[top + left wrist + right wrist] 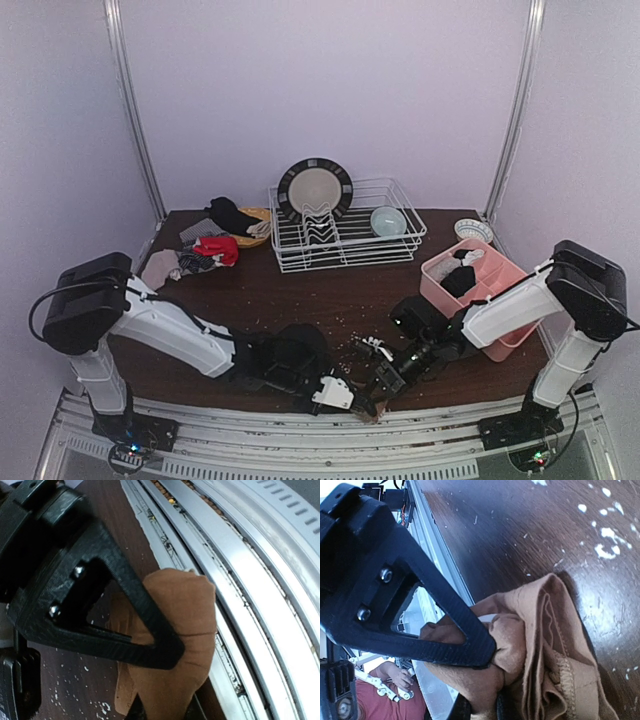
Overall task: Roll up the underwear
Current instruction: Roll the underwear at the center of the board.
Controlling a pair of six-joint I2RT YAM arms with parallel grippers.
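table rear-left: underwear pile | rear-centre: rack, plate in it | right: tray | near edge: 1 garment between left end effector and right end effector

White links, blk joints, blk triangular fingers w/ screws

Left hand on brown underwear beside the metal rail.
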